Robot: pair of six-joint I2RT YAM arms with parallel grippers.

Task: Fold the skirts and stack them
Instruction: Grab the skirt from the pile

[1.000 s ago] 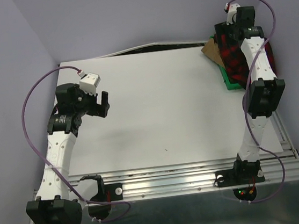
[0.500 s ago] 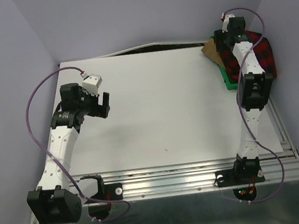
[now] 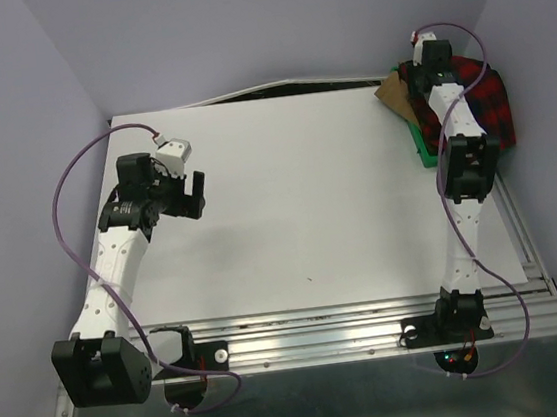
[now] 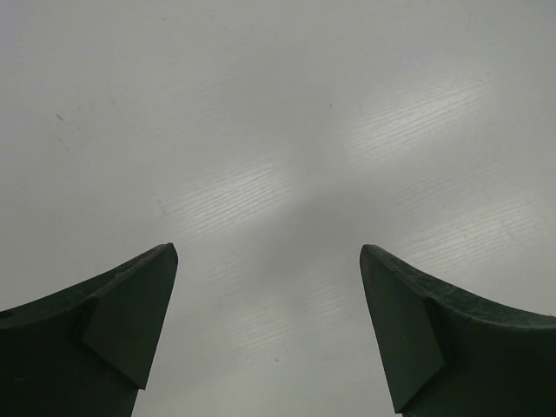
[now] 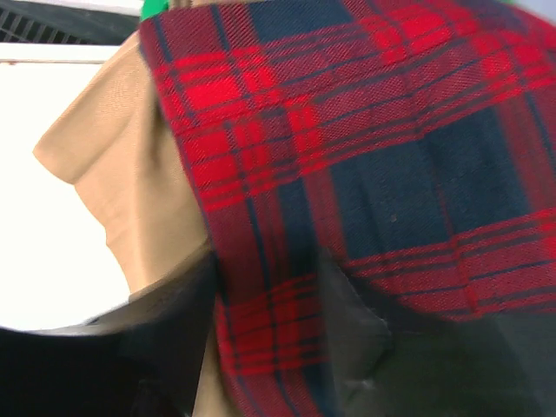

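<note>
The red plaid skirt (image 3: 484, 94) lies bunched on the green tray (image 3: 424, 149) at the table's far right corner. The tan-brown skirt (image 3: 393, 92) sticks out from under its left side. My right gripper (image 3: 423, 66) reaches down onto that pile. In the right wrist view its jaws (image 5: 265, 282) have narrowed onto a fold at the left edge of the red plaid skirt (image 5: 391, 130), with cloth filling the gap; the tan-brown skirt (image 5: 130, 174) lies just left. My left gripper (image 3: 196, 193) hovers open over bare table at the left, nothing between its fingers (image 4: 130, 313).
The white table (image 3: 308, 205) runs between the two arms. Purple walls close in on the left, back and right. A dark gap runs along the table's far edge (image 3: 285, 89). A metal rail (image 3: 372, 321) crosses the near edge by the arm bases.
My right arm has come down over the tray and its jaws have narrowed from wide open onto the plaid cloth. The left arm has shifted slightly.
</note>
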